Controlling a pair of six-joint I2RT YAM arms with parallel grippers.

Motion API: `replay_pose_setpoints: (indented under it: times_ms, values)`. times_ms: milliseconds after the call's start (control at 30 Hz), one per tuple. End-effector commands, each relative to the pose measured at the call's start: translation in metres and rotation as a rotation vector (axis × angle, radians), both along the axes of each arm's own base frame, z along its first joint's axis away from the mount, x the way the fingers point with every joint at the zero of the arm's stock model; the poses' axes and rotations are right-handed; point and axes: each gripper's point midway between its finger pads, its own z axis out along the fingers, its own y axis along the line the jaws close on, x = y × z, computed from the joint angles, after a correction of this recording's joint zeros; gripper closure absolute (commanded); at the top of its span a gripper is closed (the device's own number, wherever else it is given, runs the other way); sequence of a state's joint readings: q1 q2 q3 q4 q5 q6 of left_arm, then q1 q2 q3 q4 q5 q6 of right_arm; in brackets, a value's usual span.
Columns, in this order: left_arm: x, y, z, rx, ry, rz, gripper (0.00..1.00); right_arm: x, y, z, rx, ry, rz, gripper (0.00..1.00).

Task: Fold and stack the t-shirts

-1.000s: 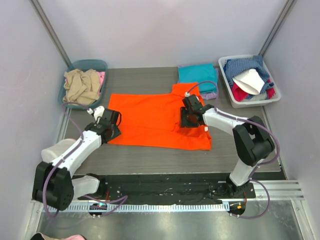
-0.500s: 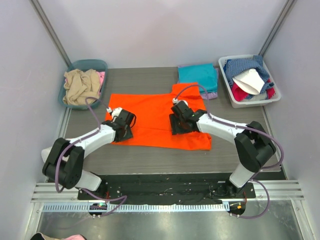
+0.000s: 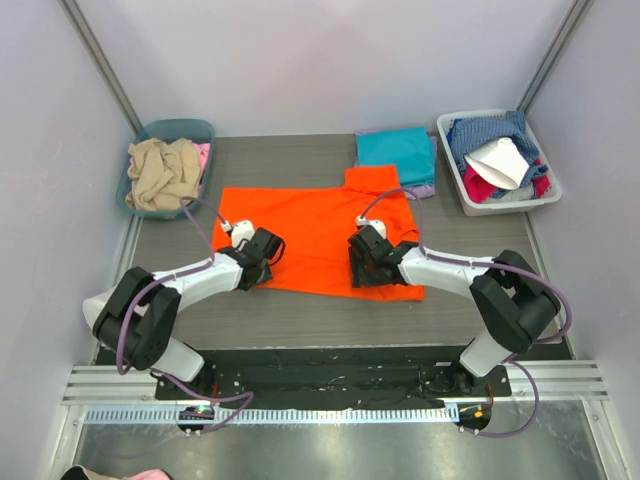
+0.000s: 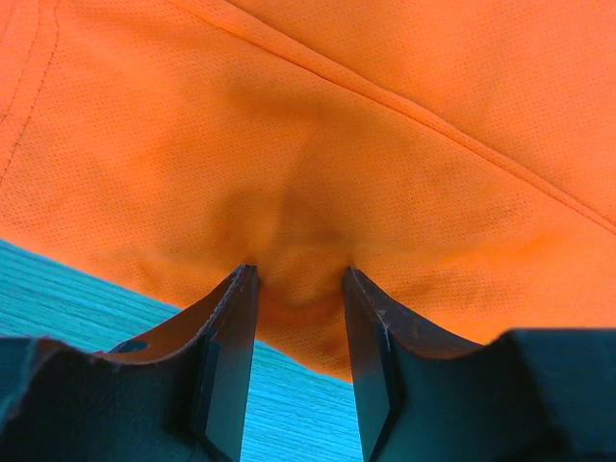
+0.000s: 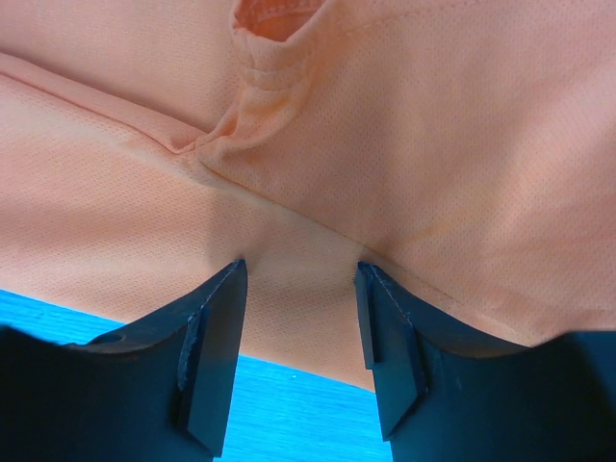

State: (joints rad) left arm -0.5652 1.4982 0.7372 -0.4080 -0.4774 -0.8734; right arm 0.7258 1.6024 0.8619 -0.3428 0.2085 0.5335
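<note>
At the near hem of the bright orange cloth t-shirt (image 3: 310,225), spread flat: left gripper (image 4: 296,279) part open, hem puckered between its fingers, not clamped. Right gripper (image 5: 300,269) part open too, astride the same hem, holding nothing. Past the orange shirt's far right corner, a folded teal t-shirt (image 3: 395,147) lies on a lavender one (image 3: 427,188). Step, likely: taking the hem to fold. Next: pinch both sides, lift evenly.

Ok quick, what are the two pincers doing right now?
Left pincer: orange t-shirt bunched between its fingers; grip cannot be told.
Right pincer: open, over the t-shirt's edge.
</note>
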Motion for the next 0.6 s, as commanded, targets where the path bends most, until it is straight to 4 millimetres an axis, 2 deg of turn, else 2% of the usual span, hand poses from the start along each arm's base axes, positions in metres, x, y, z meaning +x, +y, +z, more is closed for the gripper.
replay_pose_setpoints:
  times_ms: [0, 167, 367, 567]
  values:
    - [-0.056, 0.007, -0.035, 0.035, 0.162, 0.026, 0.56, -0.039, -0.034, -0.028, -0.108, 0.122, -0.045, 0.44]
    - [-0.083, -0.007, -0.036, 0.033, 0.186, -0.015, 0.54, -0.045, -0.040, -0.024, -0.117, 0.127, -0.060, 0.44]
    - [-0.123, -0.004, -0.033, 0.097, 0.206, -0.016, 0.54, -0.055, -0.043, -0.014, -0.098, 0.146, -0.080, 0.44]
    - [-0.149, -0.003, -0.031, 0.098, 0.201, -0.001, 0.54, -0.065, -0.048, -0.006, -0.090, 0.158, -0.096, 0.44]
